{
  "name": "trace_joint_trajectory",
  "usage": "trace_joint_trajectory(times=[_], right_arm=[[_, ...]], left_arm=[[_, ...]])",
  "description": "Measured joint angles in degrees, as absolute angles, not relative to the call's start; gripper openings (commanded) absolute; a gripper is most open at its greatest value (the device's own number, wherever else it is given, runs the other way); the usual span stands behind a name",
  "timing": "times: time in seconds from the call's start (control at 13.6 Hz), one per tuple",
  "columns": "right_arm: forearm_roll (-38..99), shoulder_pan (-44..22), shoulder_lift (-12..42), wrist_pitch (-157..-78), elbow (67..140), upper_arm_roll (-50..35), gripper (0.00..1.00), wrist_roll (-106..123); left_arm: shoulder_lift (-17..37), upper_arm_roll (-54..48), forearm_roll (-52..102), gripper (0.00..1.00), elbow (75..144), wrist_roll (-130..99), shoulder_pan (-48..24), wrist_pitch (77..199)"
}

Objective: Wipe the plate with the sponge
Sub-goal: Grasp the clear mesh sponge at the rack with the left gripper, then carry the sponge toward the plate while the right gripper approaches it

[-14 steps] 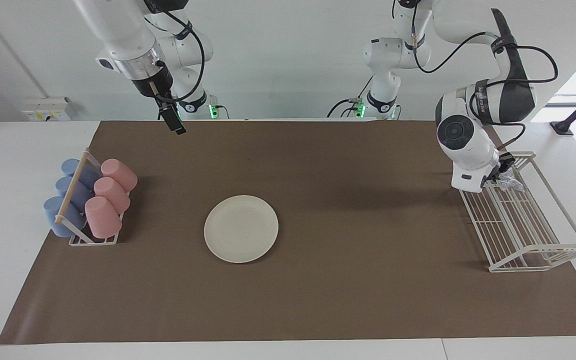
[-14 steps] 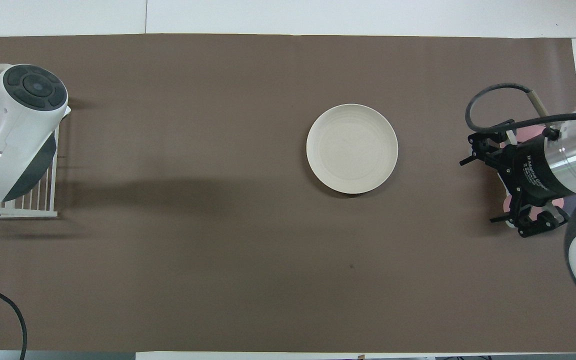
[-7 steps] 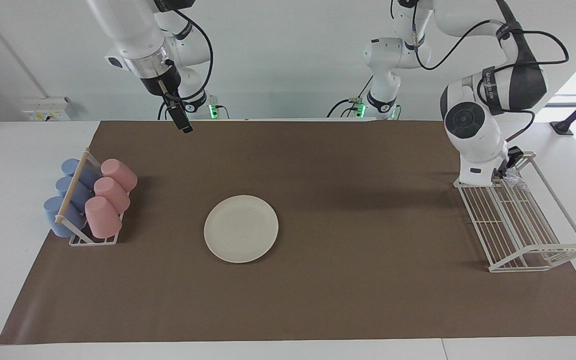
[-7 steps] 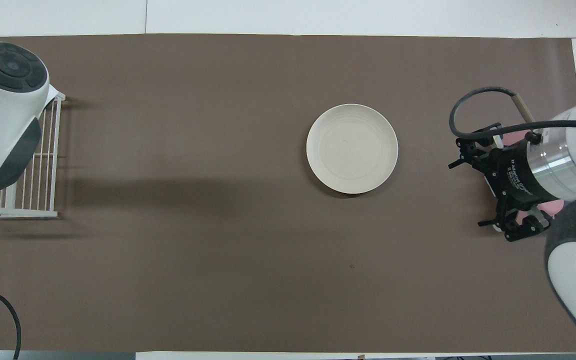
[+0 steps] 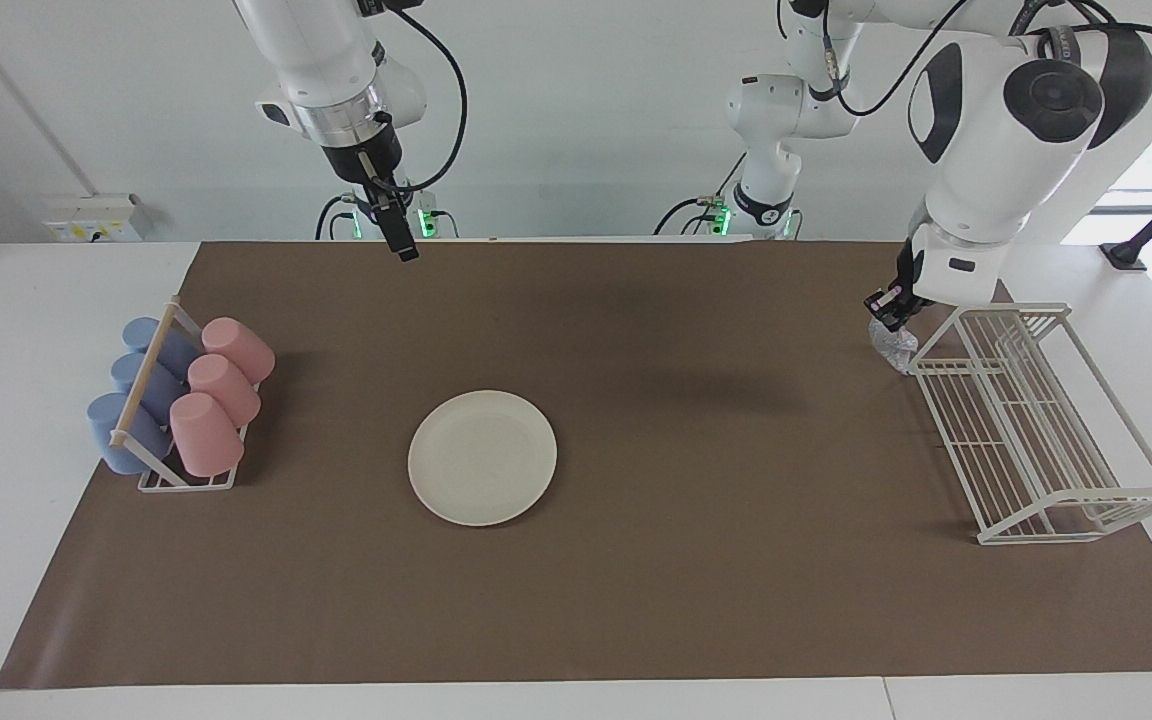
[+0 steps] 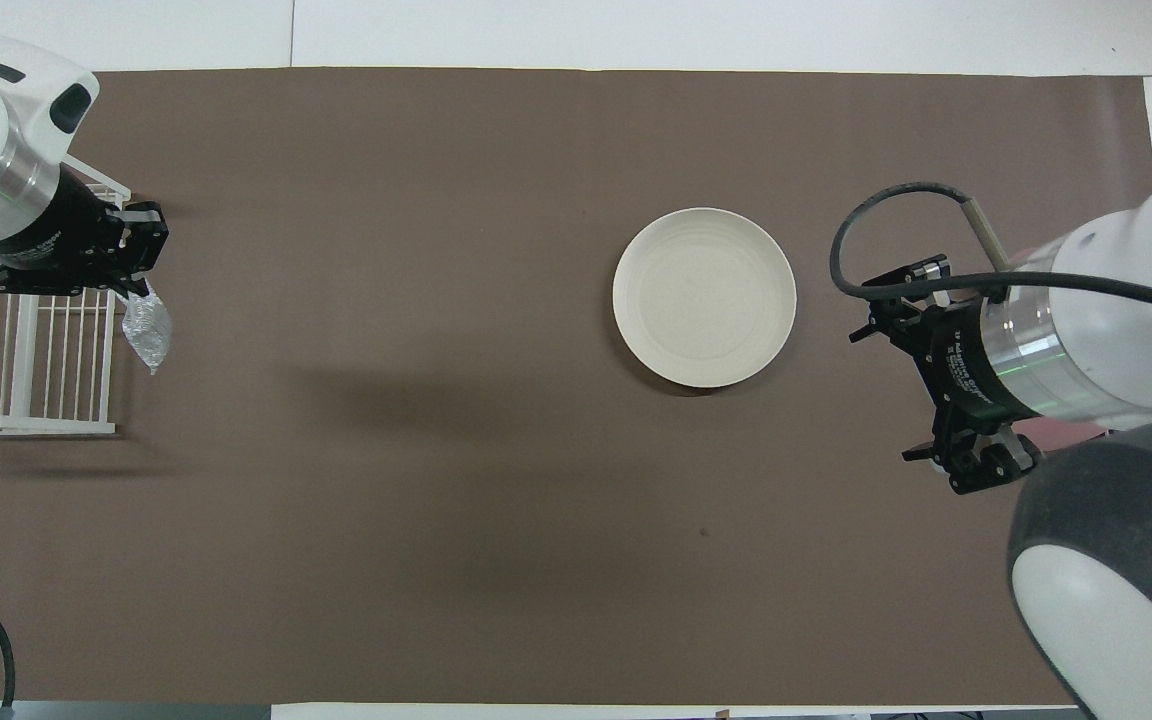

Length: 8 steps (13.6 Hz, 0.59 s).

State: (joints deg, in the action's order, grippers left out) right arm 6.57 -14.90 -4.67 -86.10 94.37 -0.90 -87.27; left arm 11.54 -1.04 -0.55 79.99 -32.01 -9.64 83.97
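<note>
The left claw [image 5: 893,310] hangs above the brown mat [image 5: 636,600] at the left arm's end of the worktop, just beside the white wire rack [image 5: 1046,430], clenched on the sponge [image 5: 892,345], and that glittery wad dangles free beneath it. The right claw [image 5: 402,245] waits up in the air over the mat between the plate and the cup rack, released wide and carrying nothing.

Between them sits the plate [image 5: 482,457], flat on the mat, about mid-table and a touch toward the right arm's end, well apart from the sponge. Beside it, at the right arm's end, the cup rack [image 5: 171,405] holds its pink and blue cups.

So the job now looks like the carry. My read: keep the sponge high enough to clear the mat, travel across to the plate, then come down squarely so the wad's belly meets the plate, not the fingers. Press lightly, since nothing pins that plate and a hard sideways sweep could skate it.

Against a second ago, big change: the left claw was down in the rack with the sponge, and now it has lifted out and swung clear. The right arm has drifted toward mid-table. The plate hasn't budged.
</note>
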Motion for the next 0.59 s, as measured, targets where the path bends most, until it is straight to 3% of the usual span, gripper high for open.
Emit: trace_joint_trajectory(times=[0.59], right_arm=[[6.6, -16.8, -4.7, -86.2, 94.4, -1.2, 1.00, -90.6]], left_arm=[[11.9, -0.8, 27.2, 0.00, 79.7, -36.4, -7.1, 86.3]])
